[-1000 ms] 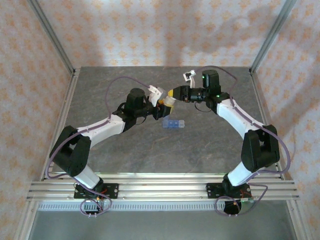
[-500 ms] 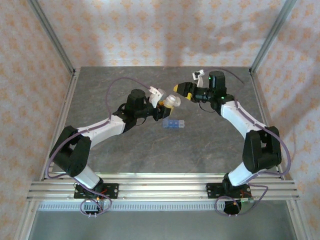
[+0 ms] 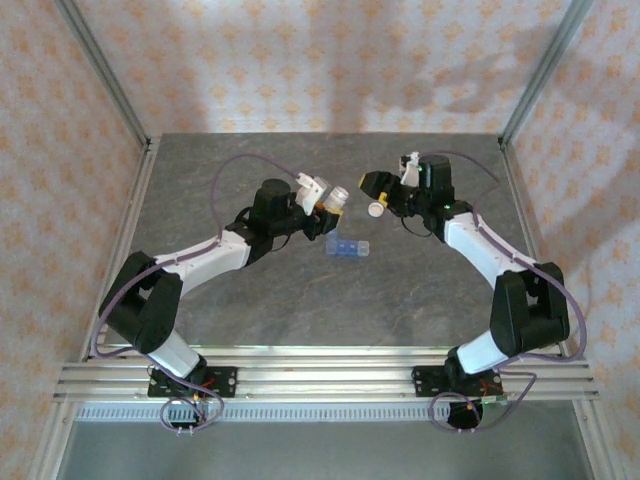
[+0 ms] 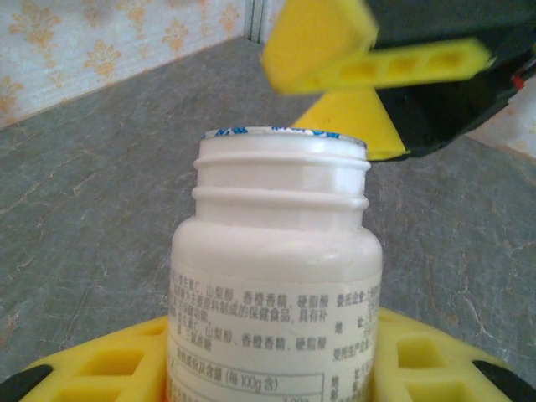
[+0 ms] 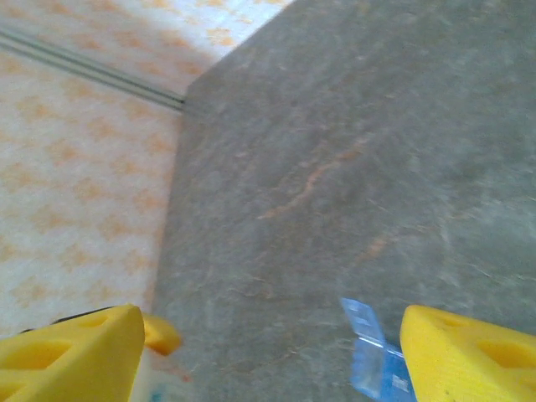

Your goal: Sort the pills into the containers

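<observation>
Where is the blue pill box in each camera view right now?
Top external: pill box lies mid-picture on the table, below and left of the right hand.
Right wrist: pill box sits at the bottom edge, just left of the right-side yellow finger.
Shared landmark: the open right hand and its yellow fingers.

White bottle mid-frame, cap off: bare threaded neck, thin blue-marked edge at the mouth, label of small dark print, clamped low down between the yellow fingers of the left pincer. Beyond its mouth, upper right, the right pincer: two yellow fingers on a black body, clear of the bottle. Grey veined surface behind; patterned wall top left.
</observation>
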Robot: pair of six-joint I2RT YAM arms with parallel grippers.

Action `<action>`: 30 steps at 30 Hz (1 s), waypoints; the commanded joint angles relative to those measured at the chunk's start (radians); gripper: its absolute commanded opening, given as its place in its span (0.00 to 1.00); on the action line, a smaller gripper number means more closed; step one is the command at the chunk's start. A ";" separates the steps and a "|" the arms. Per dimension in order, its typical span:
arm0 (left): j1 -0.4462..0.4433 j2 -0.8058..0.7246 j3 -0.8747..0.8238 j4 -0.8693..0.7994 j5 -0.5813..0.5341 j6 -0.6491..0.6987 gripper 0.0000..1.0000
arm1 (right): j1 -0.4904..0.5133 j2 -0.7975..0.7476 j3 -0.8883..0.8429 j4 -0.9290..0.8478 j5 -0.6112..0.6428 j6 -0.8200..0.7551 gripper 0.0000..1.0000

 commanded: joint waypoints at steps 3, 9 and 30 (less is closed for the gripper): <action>-0.007 -0.053 -0.038 0.065 -0.053 0.008 0.00 | -0.008 0.027 -0.008 -0.026 0.122 0.007 0.79; -0.008 -0.072 -0.094 0.128 -0.130 -0.011 0.00 | -0.008 0.073 -0.015 -0.073 0.180 -0.006 0.78; -0.007 -0.068 -0.177 0.229 -0.180 -0.067 0.00 | 0.012 0.463 0.510 -0.634 0.439 -0.297 0.45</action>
